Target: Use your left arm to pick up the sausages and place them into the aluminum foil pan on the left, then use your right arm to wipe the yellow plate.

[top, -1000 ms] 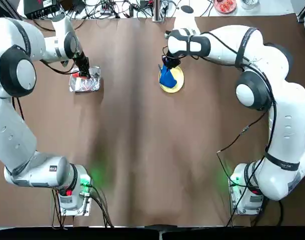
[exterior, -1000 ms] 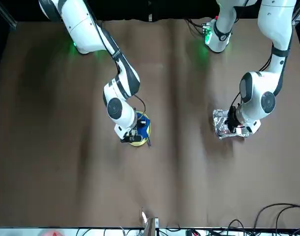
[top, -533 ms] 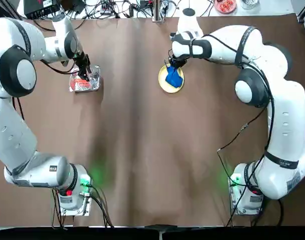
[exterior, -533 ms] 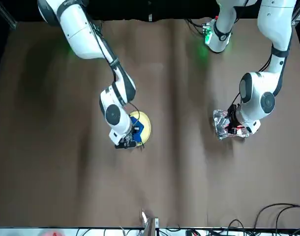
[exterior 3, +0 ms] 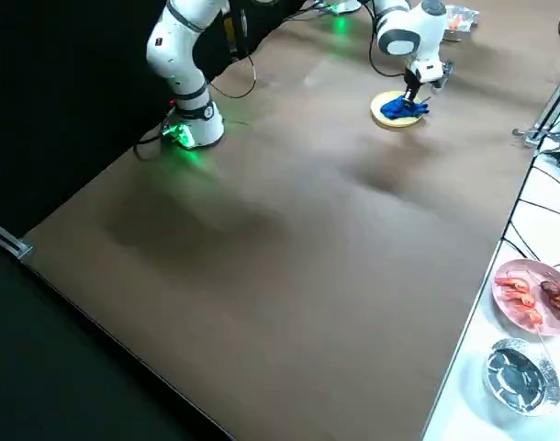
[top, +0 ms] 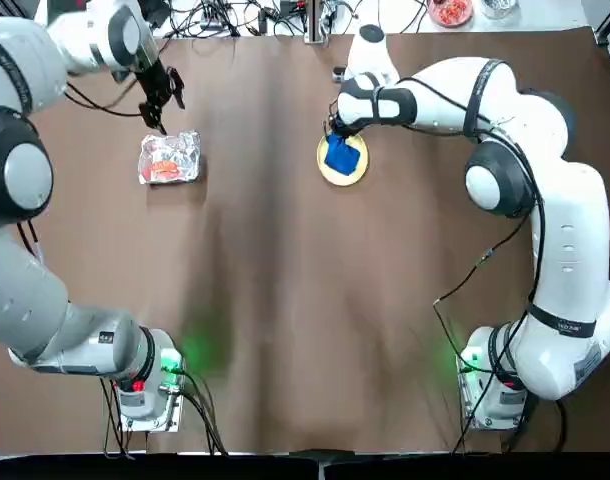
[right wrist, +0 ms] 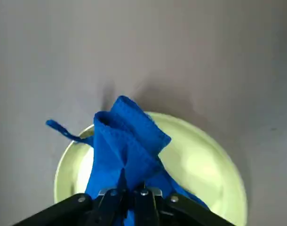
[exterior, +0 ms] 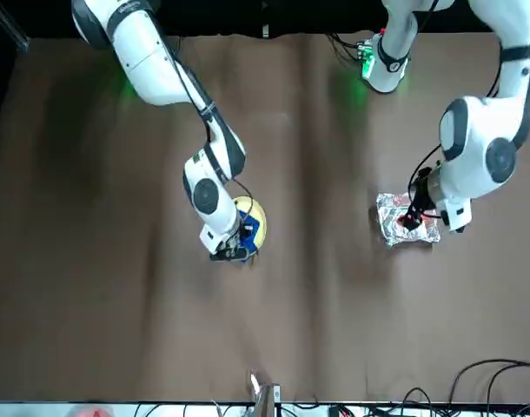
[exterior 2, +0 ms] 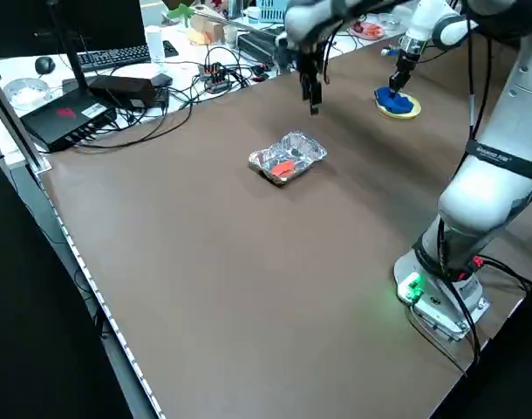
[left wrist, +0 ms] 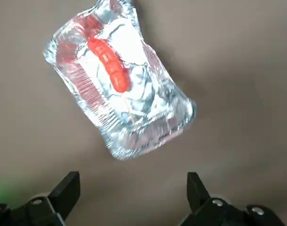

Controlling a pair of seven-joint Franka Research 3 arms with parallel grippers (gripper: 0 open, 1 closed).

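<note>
While my left jaws (left wrist: 129, 197) hang open above the far-left brown worktop (top: 285, 300), the sausages (left wrist: 108, 64) lie in the aluminum foil pan (left wrist: 148, 113); my right jaws (right wrist: 129, 193) pinch a blue cloth (right wrist: 129, 141) on the yellow plate (right wrist: 204, 165).

Top & front cams share table (top: 285, 300), opposite ends.

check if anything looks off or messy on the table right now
Nothing stands out. The red-orange sausage piece lies inside the crinkled silver foil pan, with the open left gripper lifted clear. The right gripper presses the blue cloth on the round yellow plate. No spills show.
</note>
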